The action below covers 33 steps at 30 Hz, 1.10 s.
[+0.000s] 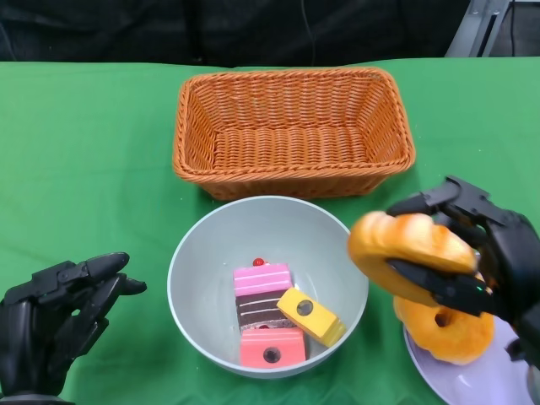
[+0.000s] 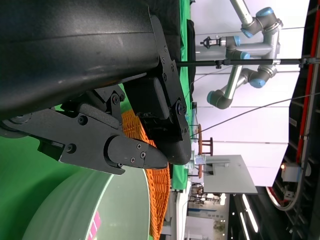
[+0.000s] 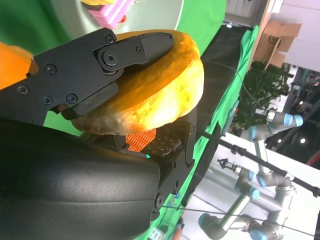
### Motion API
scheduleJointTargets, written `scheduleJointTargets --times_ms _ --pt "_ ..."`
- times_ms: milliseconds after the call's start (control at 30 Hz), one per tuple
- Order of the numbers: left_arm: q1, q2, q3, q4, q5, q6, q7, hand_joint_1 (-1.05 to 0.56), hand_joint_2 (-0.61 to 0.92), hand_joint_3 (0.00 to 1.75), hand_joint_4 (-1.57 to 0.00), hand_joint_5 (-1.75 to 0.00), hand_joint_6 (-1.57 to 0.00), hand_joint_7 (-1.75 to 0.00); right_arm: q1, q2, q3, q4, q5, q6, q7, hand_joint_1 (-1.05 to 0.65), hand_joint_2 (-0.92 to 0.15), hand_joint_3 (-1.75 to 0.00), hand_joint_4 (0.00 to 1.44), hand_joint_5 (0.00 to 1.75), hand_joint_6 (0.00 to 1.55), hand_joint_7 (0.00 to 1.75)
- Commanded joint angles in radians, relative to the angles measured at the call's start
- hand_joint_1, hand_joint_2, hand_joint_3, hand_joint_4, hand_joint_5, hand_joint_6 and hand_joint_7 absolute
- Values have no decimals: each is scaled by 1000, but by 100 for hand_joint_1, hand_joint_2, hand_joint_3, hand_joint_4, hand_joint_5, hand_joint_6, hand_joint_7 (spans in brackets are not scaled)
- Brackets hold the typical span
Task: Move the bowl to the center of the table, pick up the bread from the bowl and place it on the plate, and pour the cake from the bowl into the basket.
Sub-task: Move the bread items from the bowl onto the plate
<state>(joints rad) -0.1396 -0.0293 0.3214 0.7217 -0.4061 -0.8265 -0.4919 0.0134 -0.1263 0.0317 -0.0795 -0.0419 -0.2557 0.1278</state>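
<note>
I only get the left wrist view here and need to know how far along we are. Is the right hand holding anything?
Observer: Yes. The right hand grips a bread in its fingers, raised beside the bowl.
Operator: Is anything on the plate?
Observer: A second bread, ring-shaped, lies on the plate, just below the held one in the head view.
Operator: What's in the bowl?
Observer: Four cake pieces: one pink, one brown, one yellow, one pink-red. No bread shows in it.
</note>
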Motion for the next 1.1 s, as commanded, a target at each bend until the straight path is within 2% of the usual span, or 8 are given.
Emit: scheduleJointTargets --times_ms 33,300,600,767,900,1100 --pt "-4 19 12 8 -17 -5 -13 -29 92 17 -87 -94 -128 -1 50 -30 -41 -25 22 -10 10 -14 -92 -38 70 172 62 140" --pt "3 22 19 -5 -39 22 -36 -29 92 15 -89 -91 -128 0 86 -75 -111 95 -154 -228 -125 -18 -87 -38 74 175 66 137" --pt "-2 29 24 6 -40 20 -42 -28 92 16 -90 -89 -128 0 80 -103 -157 225 -223 -377 -228 -17 -84 -38 79 175 70 120" --pt "-7 30 27 10 -40 19 -38 -27 92 17 -90 -89 -129 -1 31 -143 -167 344 -413 -514 -422 -12 -73 -47 80 175 81 107" --pt "-9 33 30 18 -40 10 -46 -28 92 17 -90 -89 -129 0 -7 -177 -148 434 -544 -573 -570 -13 -62 -60 80 173 87 99" --pt "-5 31 34 12 -48 19 -54 -29 92 16 -90 -89 -129 -1 -71 -242 -87 575 -748 -619 -848 -12 -51 -80 86 150 91 96"
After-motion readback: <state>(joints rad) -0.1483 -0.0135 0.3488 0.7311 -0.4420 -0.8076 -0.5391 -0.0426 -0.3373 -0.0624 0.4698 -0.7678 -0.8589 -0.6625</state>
